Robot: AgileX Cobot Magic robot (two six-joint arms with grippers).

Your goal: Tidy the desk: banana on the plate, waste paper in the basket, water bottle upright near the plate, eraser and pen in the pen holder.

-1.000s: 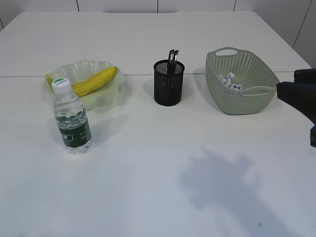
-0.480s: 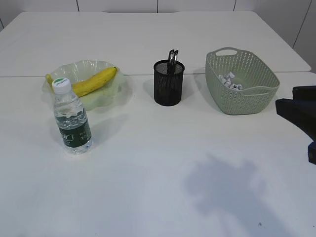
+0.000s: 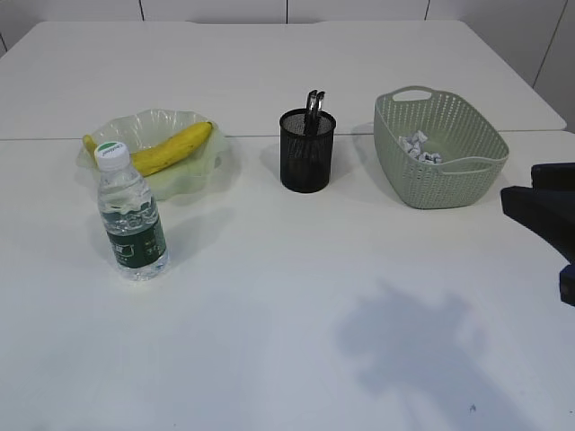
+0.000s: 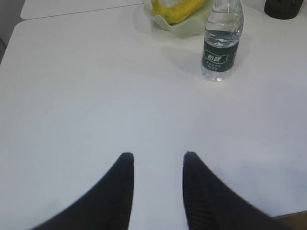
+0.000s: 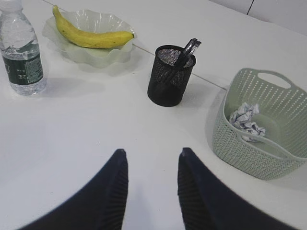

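White table (image 3: pixel 287 314) all around, pretty tidy looking. Banana (image 3: pixel 171 148) lies in the plate (image 3: pixel 202 166) at the back left, and the water bottle (image 3: pixel 131 214) stands upright just in front of it. Pen holder (image 3: pixel 306 151) sits mid-table with a pen (image 3: pixel 314 101) poking out; can't see the eraser. Basket (image 3: pixel 440 148) on the right has crumpled waste paper (image 5: pixel 246 120) inside. Left gripper (image 4: pixel 156 160) and right gripper (image 5: pixel 149 158) both hang above bare table, fingers parted, nothing between them.
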